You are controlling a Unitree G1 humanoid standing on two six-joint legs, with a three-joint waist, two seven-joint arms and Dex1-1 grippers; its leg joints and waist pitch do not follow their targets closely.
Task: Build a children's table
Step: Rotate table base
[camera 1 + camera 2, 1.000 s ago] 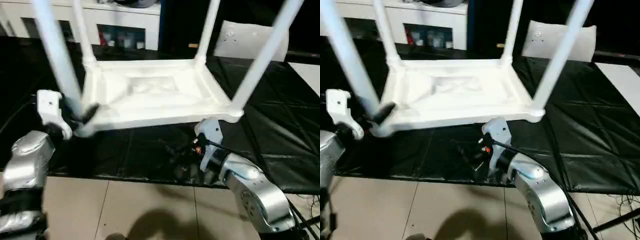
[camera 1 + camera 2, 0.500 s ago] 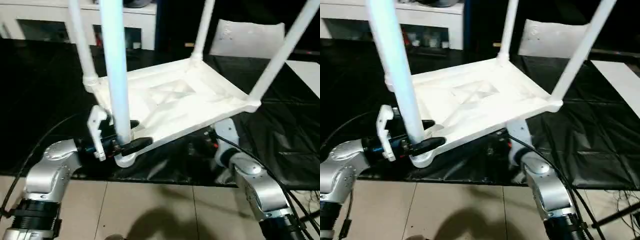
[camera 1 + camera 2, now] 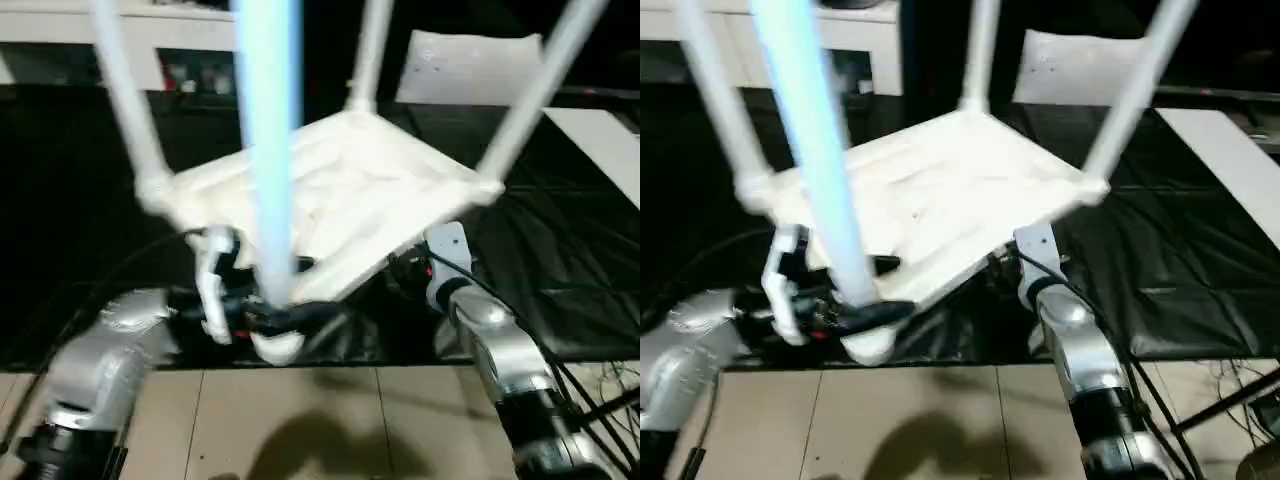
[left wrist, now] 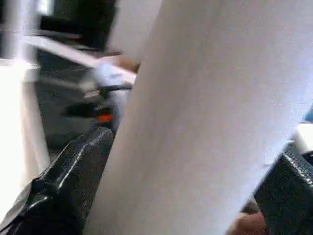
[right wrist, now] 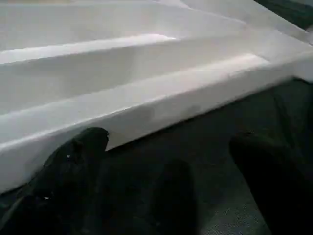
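Table (image 3: 340,190) rests upside down on the dark surface (image 3: 560,250). Left tool (image 3: 268,312) squeezes one leg (image 3: 270,150); right tool (image 5: 161,196) is wide, empty. A slipping leg might drop it.

A lab-like room: black sheeting (image 3: 560,250) over a tiled floor (image 3: 330,420), white cabinet (image 3: 170,40) behind.
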